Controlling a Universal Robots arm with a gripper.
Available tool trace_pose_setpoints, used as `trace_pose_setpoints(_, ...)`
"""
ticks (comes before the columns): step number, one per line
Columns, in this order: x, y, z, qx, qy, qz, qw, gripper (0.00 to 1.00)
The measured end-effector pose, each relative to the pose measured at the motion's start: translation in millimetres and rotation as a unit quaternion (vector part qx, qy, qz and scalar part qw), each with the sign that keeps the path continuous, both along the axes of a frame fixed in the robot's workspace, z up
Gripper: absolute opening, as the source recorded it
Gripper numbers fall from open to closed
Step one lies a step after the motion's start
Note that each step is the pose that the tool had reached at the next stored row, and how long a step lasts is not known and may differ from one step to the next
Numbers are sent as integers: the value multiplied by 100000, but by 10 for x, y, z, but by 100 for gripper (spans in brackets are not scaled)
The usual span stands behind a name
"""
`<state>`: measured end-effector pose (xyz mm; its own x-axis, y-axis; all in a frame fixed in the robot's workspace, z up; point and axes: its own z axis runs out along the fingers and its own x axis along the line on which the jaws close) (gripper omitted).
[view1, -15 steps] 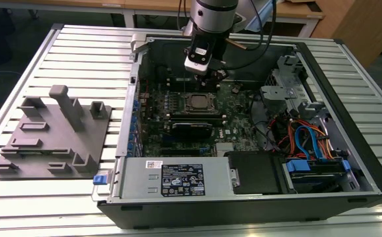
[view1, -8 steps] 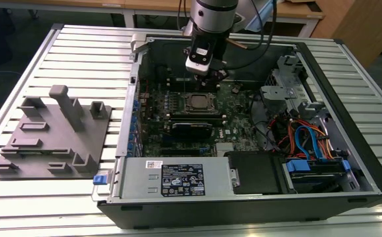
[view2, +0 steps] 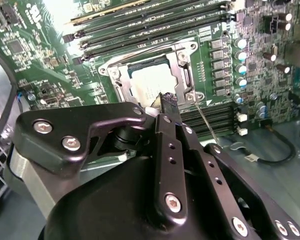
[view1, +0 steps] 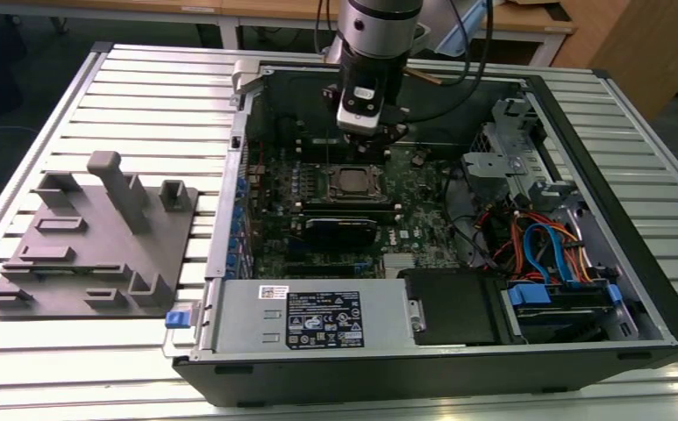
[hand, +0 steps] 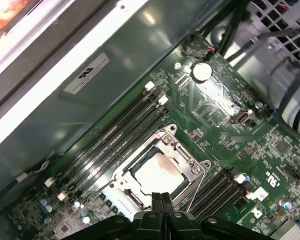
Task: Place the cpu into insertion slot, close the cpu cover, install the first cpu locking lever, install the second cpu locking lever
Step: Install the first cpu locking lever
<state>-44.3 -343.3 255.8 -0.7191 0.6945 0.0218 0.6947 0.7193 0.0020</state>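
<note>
Exterior view shows case (view1: 432, 379) with cpu (view1: 353, 182) on slatted table (view1: 93, 373), desks (view1: 526, 22) behind.

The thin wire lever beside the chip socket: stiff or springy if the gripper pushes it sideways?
Probably springy: the lever is a long, thin bare wire, so it should flex before it moves. Its smooth, shiny surface could let the shut gripper slip off. It looks light for its length.

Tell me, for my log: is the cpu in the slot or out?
In: the cpu lies flat in the slot, with the cover frame down around it.
</note>
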Motion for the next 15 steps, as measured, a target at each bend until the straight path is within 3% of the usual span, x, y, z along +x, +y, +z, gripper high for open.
trace_pose_setpoints(8, -1, 0, 0, -2, 3, 4594, 99894, 10)
trace_pose_setpoints(12, -1, 0, 0, -1, 1, 6819, 99767, 10)
trace_pose_setpoints(15, -1, 0, 0, 0, 3, 8726, 99619, 10)
